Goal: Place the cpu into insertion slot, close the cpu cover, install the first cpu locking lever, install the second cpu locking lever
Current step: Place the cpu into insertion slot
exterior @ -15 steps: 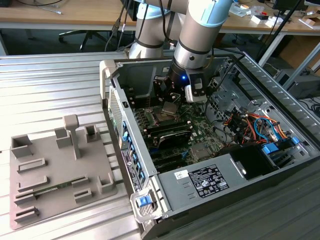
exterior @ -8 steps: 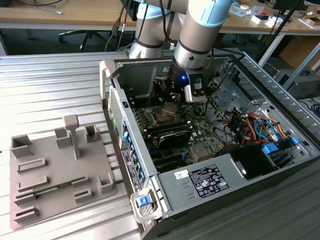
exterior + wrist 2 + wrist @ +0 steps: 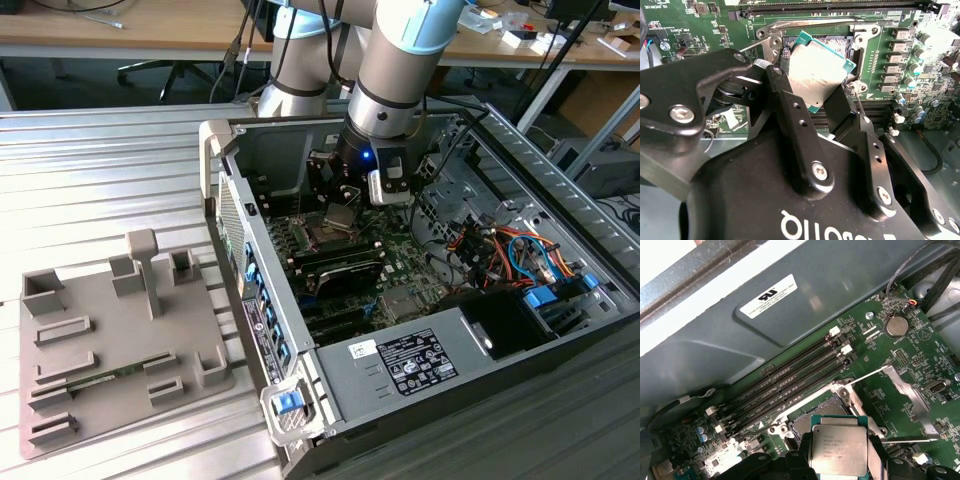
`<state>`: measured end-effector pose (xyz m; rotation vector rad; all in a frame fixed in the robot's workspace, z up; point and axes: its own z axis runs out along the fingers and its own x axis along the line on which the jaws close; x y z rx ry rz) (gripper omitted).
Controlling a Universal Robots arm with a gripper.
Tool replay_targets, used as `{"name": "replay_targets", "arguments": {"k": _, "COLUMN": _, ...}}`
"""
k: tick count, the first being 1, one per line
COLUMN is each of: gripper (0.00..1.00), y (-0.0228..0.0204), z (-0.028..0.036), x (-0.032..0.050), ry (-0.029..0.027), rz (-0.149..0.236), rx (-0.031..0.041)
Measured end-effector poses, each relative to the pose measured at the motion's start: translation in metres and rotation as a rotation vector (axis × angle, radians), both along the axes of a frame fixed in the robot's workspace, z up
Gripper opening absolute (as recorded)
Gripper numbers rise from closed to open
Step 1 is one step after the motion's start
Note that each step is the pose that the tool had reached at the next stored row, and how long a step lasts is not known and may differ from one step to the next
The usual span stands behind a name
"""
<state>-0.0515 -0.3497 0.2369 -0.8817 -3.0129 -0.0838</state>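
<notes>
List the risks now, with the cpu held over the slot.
1. The cpu hangs askew to the slot in the gripper; it may land cocked and not seat flat.
2. The fingers grip only its edges, so it might slip.
3. A thin raised lever stands close beside one finger and could snag.

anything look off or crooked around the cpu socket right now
Only the cpu: in the second wrist view it is held tilted in the tool, its edges not square with the insertion slot beneath it, and it is not seated. Nothing looks damaged or spilled.
</notes>
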Motion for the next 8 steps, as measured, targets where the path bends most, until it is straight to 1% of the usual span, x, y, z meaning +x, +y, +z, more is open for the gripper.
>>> {"name": "replay_targets", "arguments": {"k": 8, "gripper": 0.53, "y": 0.0, "z": 0.0, "x": 0.0, "ry": 0.0, "rz": -0.018, "rx": 0.0001}}
